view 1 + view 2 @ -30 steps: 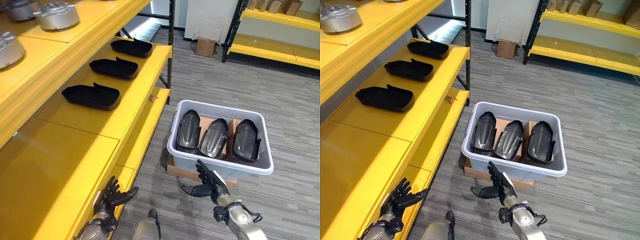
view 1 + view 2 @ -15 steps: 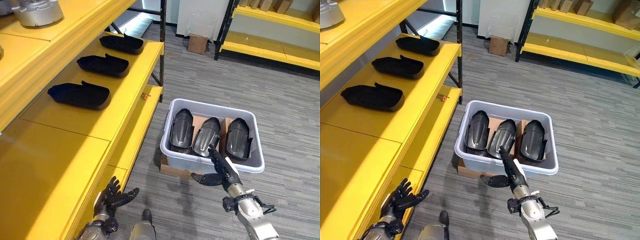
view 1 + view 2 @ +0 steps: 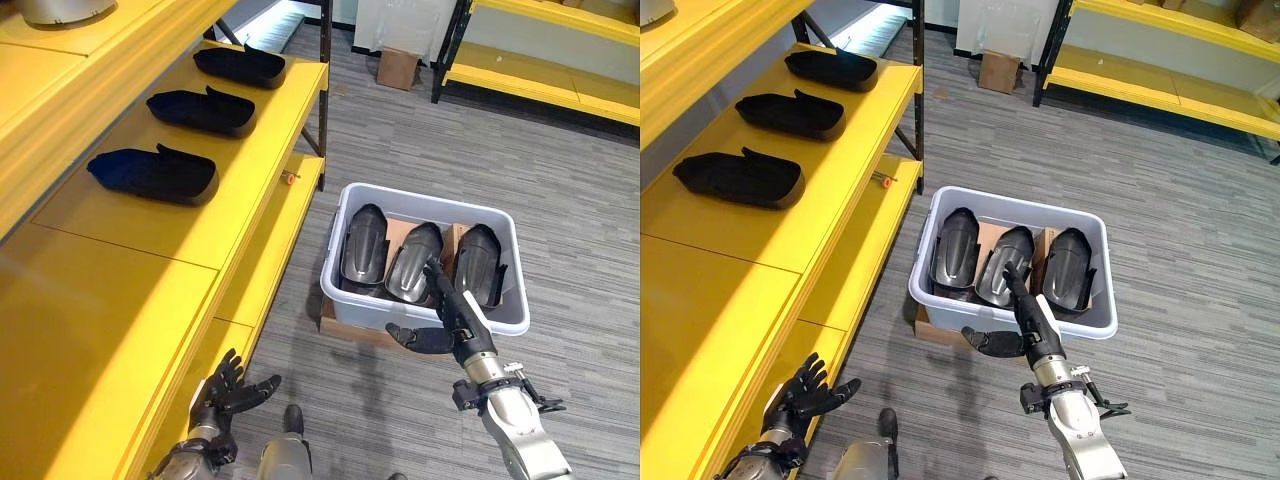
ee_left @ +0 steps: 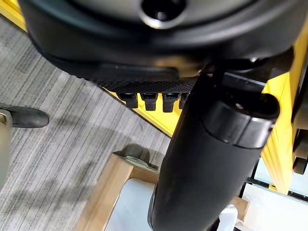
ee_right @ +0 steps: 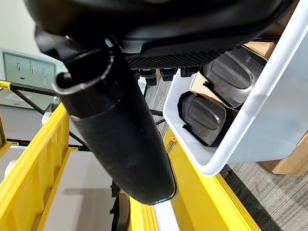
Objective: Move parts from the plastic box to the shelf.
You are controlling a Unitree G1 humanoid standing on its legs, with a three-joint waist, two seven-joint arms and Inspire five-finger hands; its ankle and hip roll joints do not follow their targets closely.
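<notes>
Three black parts [image 3: 152, 172] already sit in a row on the yellow shelf [image 3: 250, 170], so I judge the task partly done; I can't tell if they came out of the box. Three more dark parts [image 3: 414, 262] stand side by side in the grey plastic box [image 3: 352, 302], which rests on a flat piece of cardboard [image 3: 342, 334] on the floor beside the shelf's lower tier. So three are left to move and none is in either robot hand. My right robot hand [image 3: 447, 310] is open, fingers straight, thumb spread out to the side, reaching over the box's near rim, with its fingertips by the middle part; I can't say if they touch it. My left robot hand [image 3: 228, 392] hangs low by the shelf's bottom edge, well apart from the box, fingers splayed and relaxed, holding nothing. Against half a second ago, the right robot hand has pushed further forward, from just at the near rim to over it and into the box above the middle part. Against one second ago, it was outside and in front of the box wall. The whole view has also shifted, so the camera has moved; the box, shelf and parts themselves look unchanged. The left robot hand keeps the same idle pose. Next step, by my guess, is closing on the middle part.
</notes>
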